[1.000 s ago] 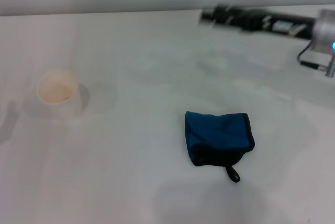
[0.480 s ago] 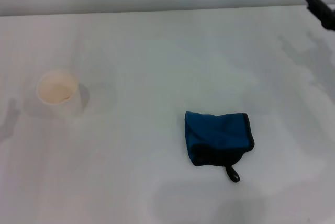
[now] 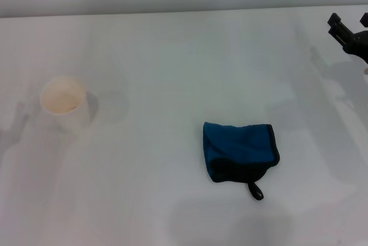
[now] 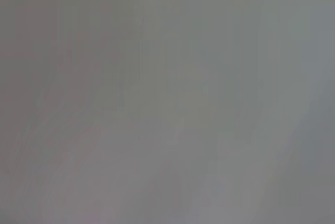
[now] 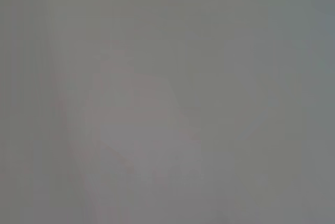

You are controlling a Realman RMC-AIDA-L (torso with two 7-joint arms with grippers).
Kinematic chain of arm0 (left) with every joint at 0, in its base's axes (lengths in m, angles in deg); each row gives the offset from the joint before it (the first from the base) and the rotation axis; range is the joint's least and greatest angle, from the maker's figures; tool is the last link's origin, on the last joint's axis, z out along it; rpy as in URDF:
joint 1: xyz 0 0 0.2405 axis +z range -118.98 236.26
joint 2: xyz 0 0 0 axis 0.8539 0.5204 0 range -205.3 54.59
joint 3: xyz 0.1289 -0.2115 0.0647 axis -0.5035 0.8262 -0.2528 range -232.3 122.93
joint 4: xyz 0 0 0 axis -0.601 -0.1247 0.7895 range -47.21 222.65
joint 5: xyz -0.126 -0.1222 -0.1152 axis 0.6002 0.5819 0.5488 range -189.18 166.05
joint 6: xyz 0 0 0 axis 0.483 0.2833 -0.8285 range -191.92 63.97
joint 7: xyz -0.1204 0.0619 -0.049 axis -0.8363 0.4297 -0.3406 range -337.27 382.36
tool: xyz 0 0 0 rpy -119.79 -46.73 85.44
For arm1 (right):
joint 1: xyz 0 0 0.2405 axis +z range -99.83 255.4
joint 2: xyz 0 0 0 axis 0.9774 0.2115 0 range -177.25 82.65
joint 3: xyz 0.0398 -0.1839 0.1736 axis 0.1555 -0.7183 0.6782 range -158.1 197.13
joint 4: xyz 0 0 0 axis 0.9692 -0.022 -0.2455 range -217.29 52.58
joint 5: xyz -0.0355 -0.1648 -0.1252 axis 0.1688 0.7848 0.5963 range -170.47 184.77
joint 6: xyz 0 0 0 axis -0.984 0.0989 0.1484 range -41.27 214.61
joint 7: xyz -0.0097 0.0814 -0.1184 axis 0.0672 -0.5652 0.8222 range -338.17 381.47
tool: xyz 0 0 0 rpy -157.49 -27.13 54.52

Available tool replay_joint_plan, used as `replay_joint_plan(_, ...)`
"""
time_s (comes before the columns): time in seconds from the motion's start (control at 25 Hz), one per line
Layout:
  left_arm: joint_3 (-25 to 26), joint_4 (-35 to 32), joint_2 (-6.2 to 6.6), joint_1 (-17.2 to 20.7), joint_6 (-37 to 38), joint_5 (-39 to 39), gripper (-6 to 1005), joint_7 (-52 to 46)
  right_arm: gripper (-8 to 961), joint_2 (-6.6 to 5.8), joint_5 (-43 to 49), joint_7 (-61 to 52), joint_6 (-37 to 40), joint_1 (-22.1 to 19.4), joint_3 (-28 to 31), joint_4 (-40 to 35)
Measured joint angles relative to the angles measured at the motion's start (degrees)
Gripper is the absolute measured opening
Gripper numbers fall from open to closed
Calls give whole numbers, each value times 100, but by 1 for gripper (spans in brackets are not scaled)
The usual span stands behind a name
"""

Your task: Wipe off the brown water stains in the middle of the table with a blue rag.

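The blue rag (image 3: 240,150) lies crumpled on the white table (image 3: 172,62), right of the middle, with its black loop tab toward the front. No gripper touches it. My right gripper (image 3: 349,20) is at the far right edge of the head view, well behind and to the right of the rag, with two dark fingers (image 3: 335,23) apart and empty. No tan stain patch shows on the table. The left gripper is out of view. Both wrist views show only a plain grey surface.
A white paper cup (image 3: 63,101) with a beige inside stands upright at the left of the table. The table's far edge (image 3: 172,11) meets a grey wall.
The right arm, stretched across the far side of the table a second ago, has pulled back to the right edge. The rag and the cup have not moved.
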Motion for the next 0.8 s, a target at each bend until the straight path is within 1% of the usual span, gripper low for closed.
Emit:
replay_joint_plan(0.16, 3, 6, 4, -56, -126, 47, 876, -13, 871, -1, -46, -33, 170, 20, 111, 5)
replay_joint_plan(0.36, -8, 8, 5, -134, -244, 66, 876, -17, 871, -9, -51, -76, 595, 145, 357, -14)
replay_joint_plan(0.44, -29, 8, 6, -214, -312, 25, 876, 2, 871, -11, -52, -88, 668, 168, 366, -48)
replay_joint_plan(0.56, -3, 17, 12, -386, -613, 69, 876, 15, 871, -16, -54, -88, 712, 216, 369, -60)
replay_joint_plan(0.68, 14, 47, 24, -610, -877, 228, 876, 13, 871, -21, -56, -92, 834, 272, 456, -76)
replay_joint_plan(0.8, 20, 165, 11, -773, -967, 466, 876, 16, 871, -21, -56, -93, 878, 322, 602, -80)
